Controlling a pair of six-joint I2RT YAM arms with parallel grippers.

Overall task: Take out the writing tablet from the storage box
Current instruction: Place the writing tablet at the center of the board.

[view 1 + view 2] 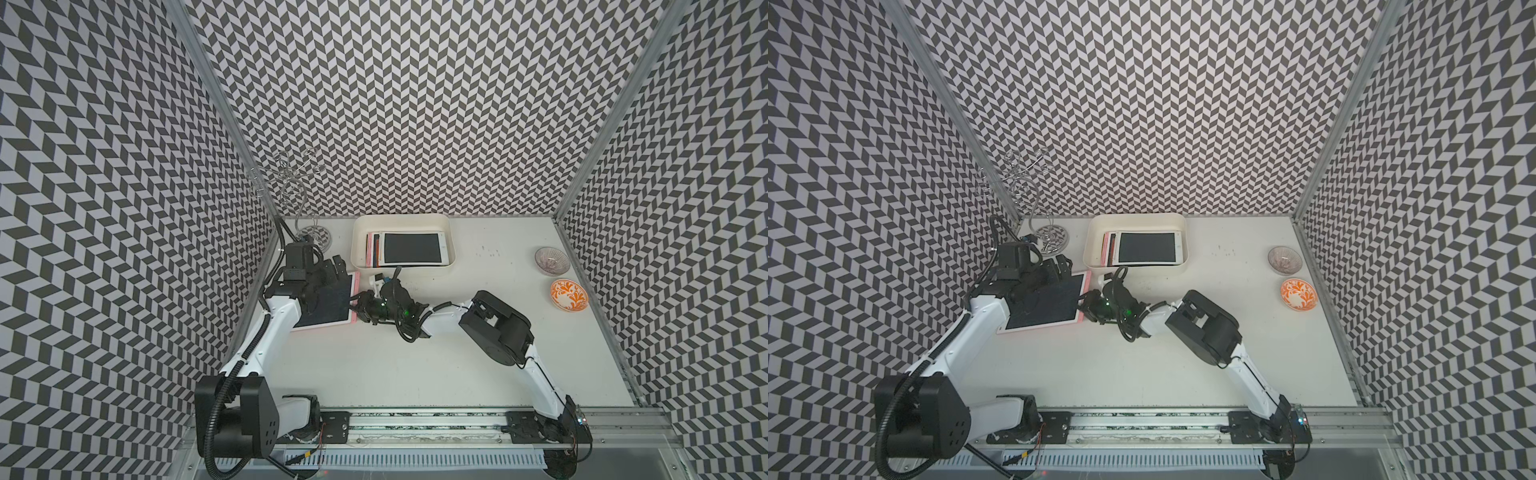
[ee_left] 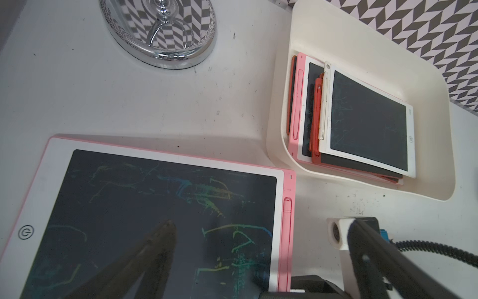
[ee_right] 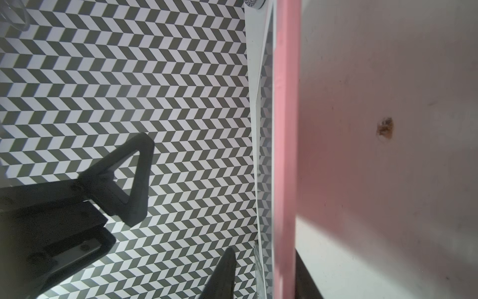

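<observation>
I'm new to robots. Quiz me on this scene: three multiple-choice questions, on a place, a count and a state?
1. Where is the pink-framed tablet?
A) on the table beside the storage box
B) standing on edge
C) held in the air

2. How many bowls are there?
A) one
B) four
C) two

3. How is the left tool?
A) shut on the tablet
B) wide open
C) out of sight

1 C: its pink edge is between the right tool's fingers.
2 C: a clear bowl and an orange-patterned bowl.
3 B: its fingers stand far apart over the tablet.
</observation>
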